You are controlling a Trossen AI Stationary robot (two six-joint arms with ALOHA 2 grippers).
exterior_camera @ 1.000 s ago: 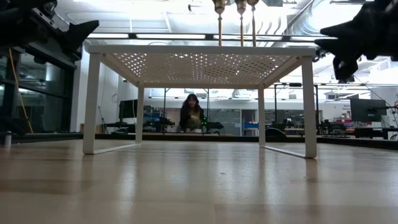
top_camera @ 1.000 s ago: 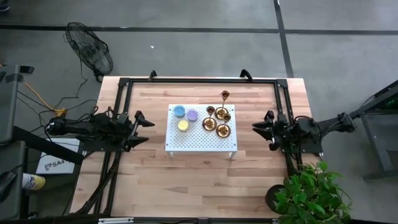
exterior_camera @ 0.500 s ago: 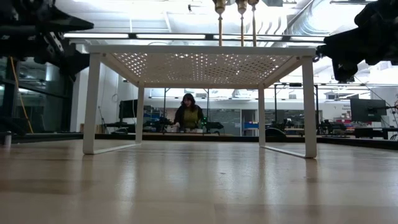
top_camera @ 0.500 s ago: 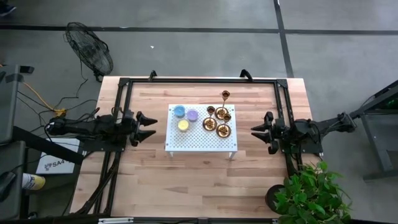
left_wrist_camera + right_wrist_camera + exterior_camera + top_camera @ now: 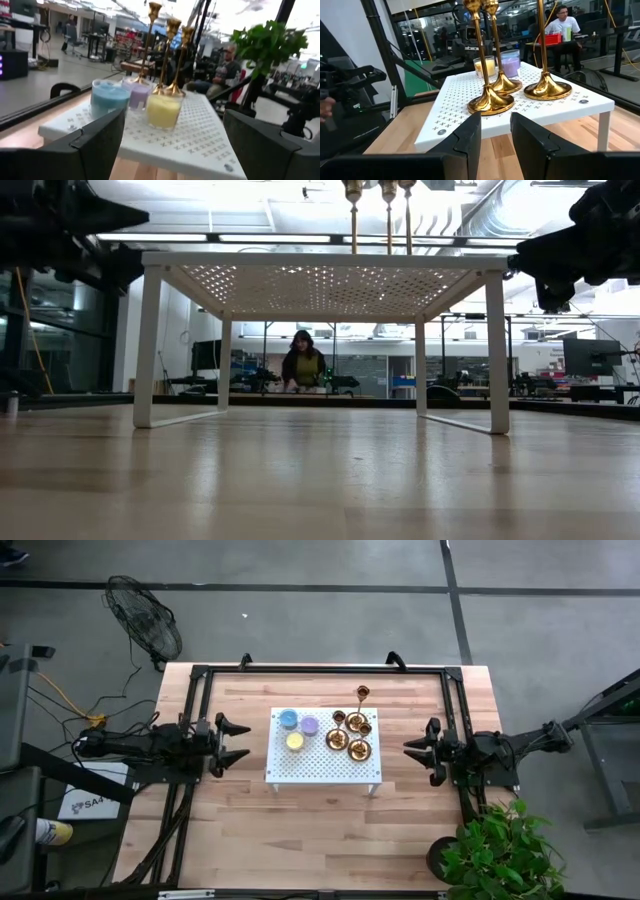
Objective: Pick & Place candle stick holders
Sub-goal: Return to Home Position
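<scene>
I had both arms drawn back to the short edges of the pale wooden table (image 5: 300,840). The left tool (image 5: 237,740) hung above the left edge with its fingers spread wide and nothing between them. The right tool (image 5: 408,746) hung above the right edge, its fingers a narrow gap apart and also empty. Each pointed inward at the white perforated metal shelf (image 5: 322,768) in the middle of the table, with a strip of bare wood on either side.

The three tall brass candle stick holders (image 5: 352,735) stood upright in a close cluster on the shelf's right half, none touching a tool. The round blue candle (image 5: 288,719), purple candle (image 5: 309,724) and yellow candle (image 5: 295,741) sat together on the left half.

A black frame rail (image 5: 320,668) ran along one long edge and both short edges. The widest open wood lay between the shelf and the other long edge, where a green potted plant (image 5: 495,850) stood off the right-hand corner.
</scene>
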